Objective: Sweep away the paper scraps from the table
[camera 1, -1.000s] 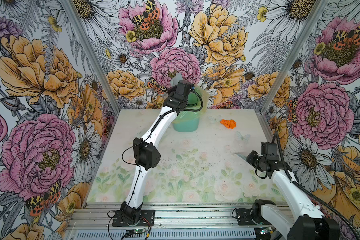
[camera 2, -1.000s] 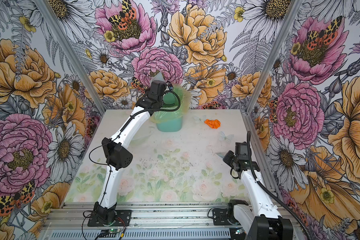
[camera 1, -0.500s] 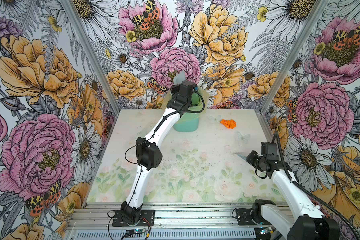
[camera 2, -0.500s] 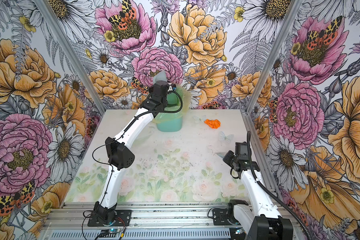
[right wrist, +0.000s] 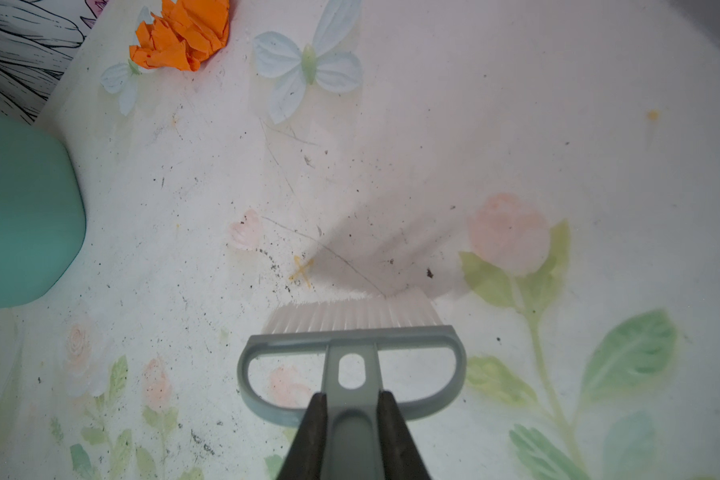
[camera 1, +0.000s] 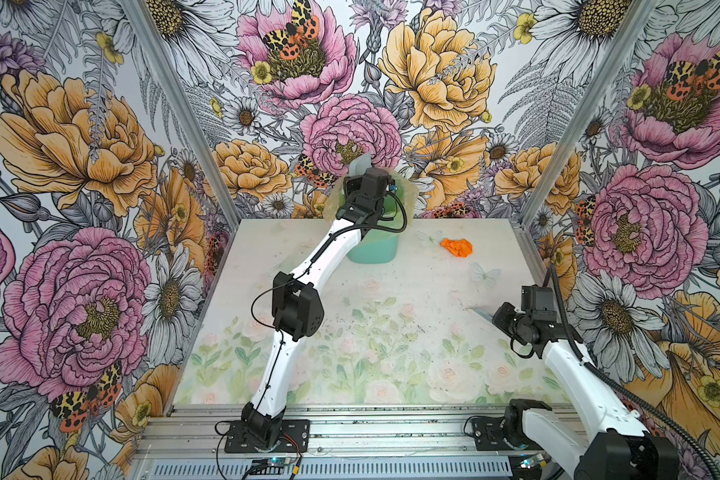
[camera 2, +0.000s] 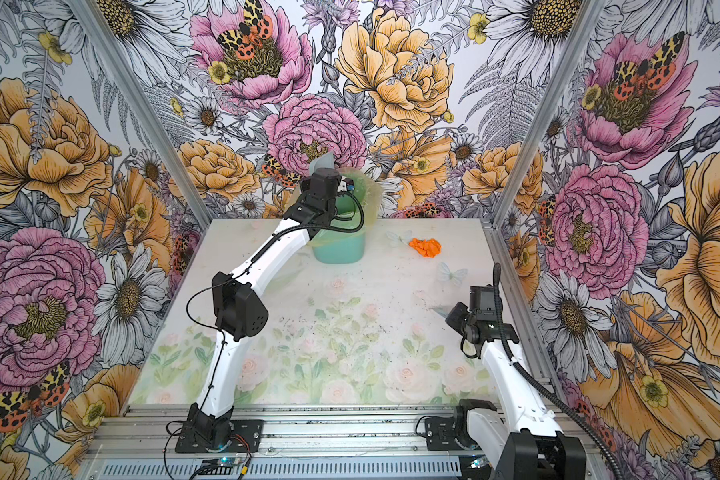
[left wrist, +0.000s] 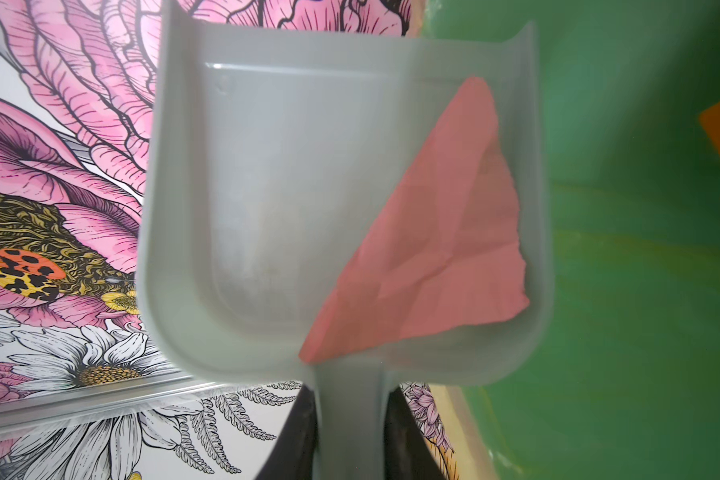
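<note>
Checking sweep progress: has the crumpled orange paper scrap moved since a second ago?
No. The crumpled orange paper scrap lies where it did, beside the pale printed butterfly at the table's back right.

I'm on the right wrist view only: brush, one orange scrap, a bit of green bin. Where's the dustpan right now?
Observer: The left end effector grips the dustpan by its handle, lifted at the bin at the back of the table.
Operator: Anything in it?
Observer: One red scrap, lying against a side wall of the pan.
Operator: Other scraps on the table?
Observer: Both top views show only the orange scrap.
</note>
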Robot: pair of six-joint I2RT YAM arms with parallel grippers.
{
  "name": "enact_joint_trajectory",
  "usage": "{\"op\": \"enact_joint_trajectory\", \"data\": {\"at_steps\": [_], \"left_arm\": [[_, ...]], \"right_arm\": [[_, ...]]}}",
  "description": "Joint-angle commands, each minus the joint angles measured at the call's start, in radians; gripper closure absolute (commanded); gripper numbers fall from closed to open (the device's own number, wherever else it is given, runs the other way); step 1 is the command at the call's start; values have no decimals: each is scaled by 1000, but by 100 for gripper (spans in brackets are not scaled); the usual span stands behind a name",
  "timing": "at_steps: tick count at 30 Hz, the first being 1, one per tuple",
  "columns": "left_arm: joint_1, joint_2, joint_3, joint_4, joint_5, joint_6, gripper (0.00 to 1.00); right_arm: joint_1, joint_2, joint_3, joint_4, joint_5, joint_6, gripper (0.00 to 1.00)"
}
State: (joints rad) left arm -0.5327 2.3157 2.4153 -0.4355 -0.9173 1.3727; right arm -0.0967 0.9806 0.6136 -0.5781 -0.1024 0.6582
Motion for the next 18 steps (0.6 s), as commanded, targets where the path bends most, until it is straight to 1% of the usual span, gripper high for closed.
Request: {"op": "enact_joint_trajectory", "data": {"at_steps": [1,6,18], "left_arm": [[-3,-84,-6,68,-32,40,100],[-7,-89,-55,187,-56,134,100],[-5,-126,-109,190,-46,174,100]], "right_arm": [[7,-18,-5,23,15,-1,99],[7,-25,-11,23,15,3,99],[6,-26,-13,23,15,4,99]]}}
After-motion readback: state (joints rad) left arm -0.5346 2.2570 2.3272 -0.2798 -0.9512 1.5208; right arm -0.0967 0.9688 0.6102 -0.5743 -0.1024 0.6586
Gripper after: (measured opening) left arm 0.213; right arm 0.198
